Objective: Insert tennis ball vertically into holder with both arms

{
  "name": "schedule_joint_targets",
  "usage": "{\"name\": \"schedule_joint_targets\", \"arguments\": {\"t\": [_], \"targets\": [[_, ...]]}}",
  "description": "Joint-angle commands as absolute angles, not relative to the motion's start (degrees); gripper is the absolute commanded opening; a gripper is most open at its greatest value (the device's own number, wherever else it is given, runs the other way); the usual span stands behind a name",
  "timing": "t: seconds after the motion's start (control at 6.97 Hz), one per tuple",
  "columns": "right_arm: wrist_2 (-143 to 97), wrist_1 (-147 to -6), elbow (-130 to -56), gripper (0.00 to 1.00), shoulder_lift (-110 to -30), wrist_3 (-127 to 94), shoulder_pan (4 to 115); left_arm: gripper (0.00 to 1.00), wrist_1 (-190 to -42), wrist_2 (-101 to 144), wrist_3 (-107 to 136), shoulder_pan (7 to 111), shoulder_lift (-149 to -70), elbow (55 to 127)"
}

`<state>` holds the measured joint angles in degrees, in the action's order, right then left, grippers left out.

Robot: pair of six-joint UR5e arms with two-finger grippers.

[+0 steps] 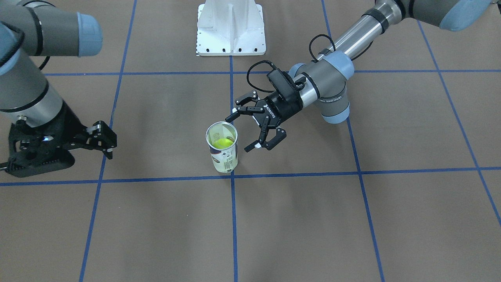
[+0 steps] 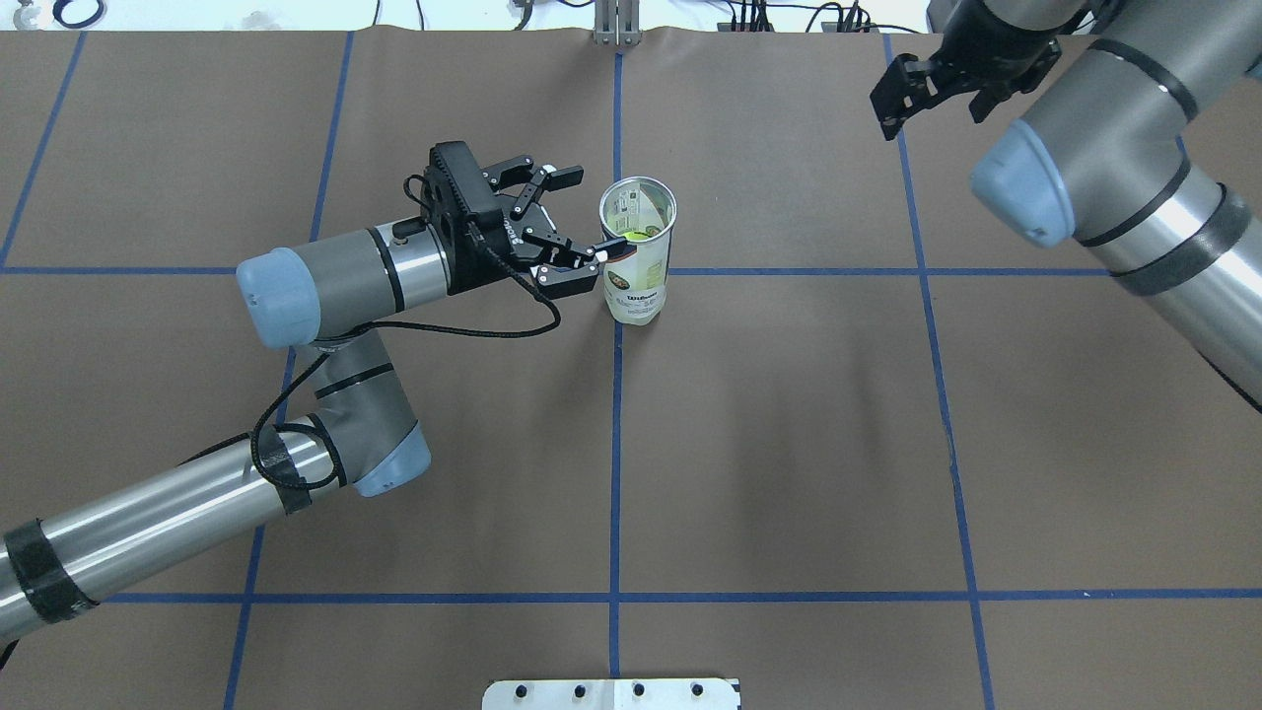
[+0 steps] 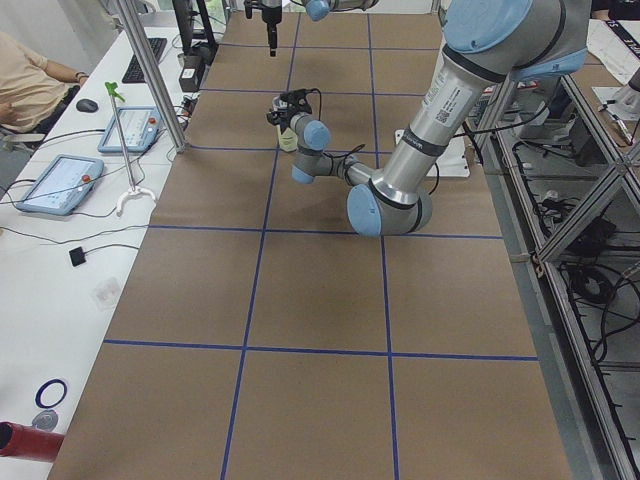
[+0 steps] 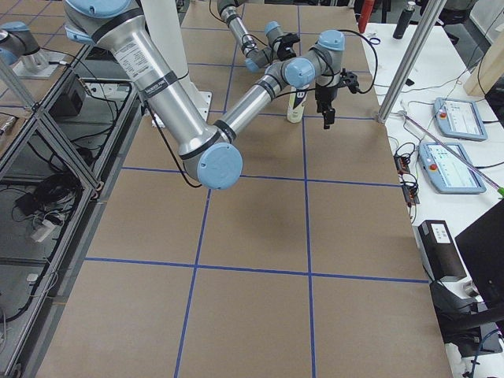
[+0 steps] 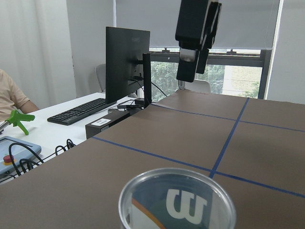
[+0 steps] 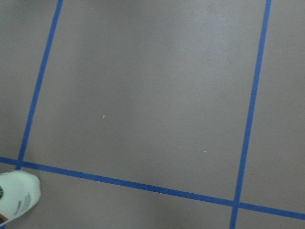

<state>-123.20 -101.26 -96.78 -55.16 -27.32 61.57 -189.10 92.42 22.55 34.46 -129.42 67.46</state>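
Closest to the left wrist camera is the holder's (image 5: 176,200) open mouth, its round rim filling the bottom of that view, with a white "W" on navy showing through the far wall. Across the table (image 5: 190,129) beyond it, the right gripper (image 5: 191,45) hangs with its fingers pointing down.

From the front, the holder (image 1: 224,154) stands upright on the brown table (image 1: 313,219), long axis vertical, mouth up, base down. It stands just beside a crossing of blue tape lines (image 1: 232,176). A yellow-green ball (image 1: 222,143) sits inside it, below the rim. How deep it lies is unclear.

Left gripper (image 1: 242,132) lies roughly level, aimed at the holder's upper part from the side, with its fingers spread wide. One fingertip (image 1: 230,117) is near the rim and the other (image 1: 249,148) is out beside the wall. Overhead, the fingertip (image 2: 603,256) nearer the robot overlaps the holder's (image 2: 636,281) edge, but I cannot tell whether it touches. Nothing is pinched between the fingers.

Right gripper (image 1: 106,141) is well apart from the holder and holds nothing. Overhead, the right gripper (image 2: 935,99) shows a gap between its fingers, so it reads as spread. A corner of the holder (image 6: 16,196) shows at the lower left edge of its wrist view.

White pedestal (image 1: 231,27) stands by the robot's base, well apart from the holder.
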Motion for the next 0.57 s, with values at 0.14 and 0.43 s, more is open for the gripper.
{"name": "schedule_joint_targets", "arguments": {"t": [0.14,0.43], "targets": [[-127.34,-101.25,-93.00,1.00,-62.03,-9.28,70.99,0.99,-196.42,92.46,25.66,37.52,-123.87,69.94],[-128.93,-101.25,-88.70,1.00,-67.12,0.83,77.05,0.99,-196.35,92.37,27.84,41.64,-115.88,73.03]]}}
